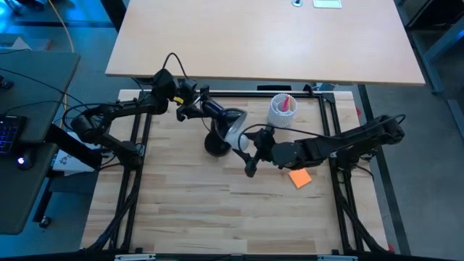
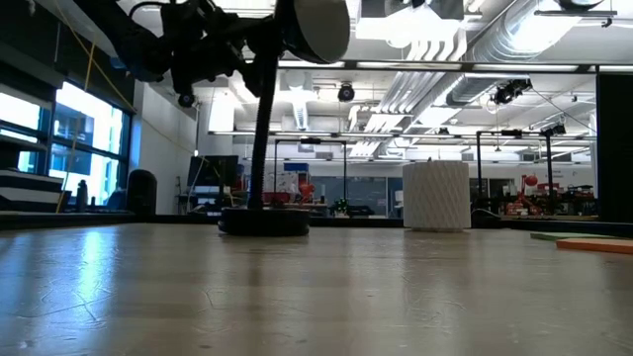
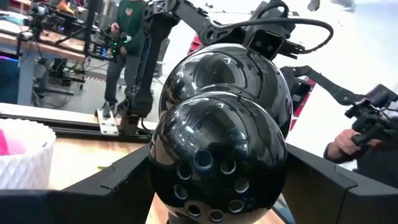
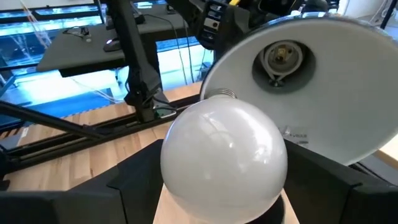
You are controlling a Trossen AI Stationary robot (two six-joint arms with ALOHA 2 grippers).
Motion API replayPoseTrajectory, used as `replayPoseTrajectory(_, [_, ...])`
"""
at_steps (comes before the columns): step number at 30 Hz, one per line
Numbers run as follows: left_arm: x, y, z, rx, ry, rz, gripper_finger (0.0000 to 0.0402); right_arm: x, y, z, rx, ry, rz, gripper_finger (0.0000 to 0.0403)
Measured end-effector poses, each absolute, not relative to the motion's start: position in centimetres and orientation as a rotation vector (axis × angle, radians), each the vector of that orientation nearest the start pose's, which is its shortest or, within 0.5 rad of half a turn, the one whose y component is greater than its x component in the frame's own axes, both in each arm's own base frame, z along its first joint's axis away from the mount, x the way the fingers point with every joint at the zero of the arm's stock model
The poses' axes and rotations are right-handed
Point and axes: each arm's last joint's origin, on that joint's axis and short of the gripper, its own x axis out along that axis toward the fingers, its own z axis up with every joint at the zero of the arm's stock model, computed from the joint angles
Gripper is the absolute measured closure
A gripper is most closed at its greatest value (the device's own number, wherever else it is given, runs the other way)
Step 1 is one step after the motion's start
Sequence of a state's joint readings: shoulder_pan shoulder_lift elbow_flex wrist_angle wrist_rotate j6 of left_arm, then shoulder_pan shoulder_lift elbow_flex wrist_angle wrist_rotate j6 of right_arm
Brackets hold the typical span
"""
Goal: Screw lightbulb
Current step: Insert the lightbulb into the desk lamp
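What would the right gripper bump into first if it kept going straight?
Probably the lamp shade: the right gripper, shut on the lightbulb, points into its open white inside, near the empty socket. Depth is unclear.

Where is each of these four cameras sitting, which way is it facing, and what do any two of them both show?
High view: above the table, looking straight down; both arms show, meeting at the lamp.
Low view: at table-top height, looking level across to the room; an arm holds the lamp shade up top.
Left wrist view: on the left arm, facing the shade's black back between the left gripper fingers.
Right wrist view: on the right arm, facing the shade's open socket; the right gripper holds the lightbulb.
Shared: the white cup appears in high and low views.
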State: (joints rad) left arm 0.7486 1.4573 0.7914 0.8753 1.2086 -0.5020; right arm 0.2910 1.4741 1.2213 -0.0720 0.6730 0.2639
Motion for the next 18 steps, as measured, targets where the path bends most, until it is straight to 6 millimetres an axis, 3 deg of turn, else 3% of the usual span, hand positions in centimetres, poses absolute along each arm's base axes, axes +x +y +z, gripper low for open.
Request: replayPoseTrajectory(18, [23.8,18.3,27.5,-0.427,0.014,-0.39,0.0115,29.1,9.6,35.1,0.119,0.254,-0.388,0.0122])
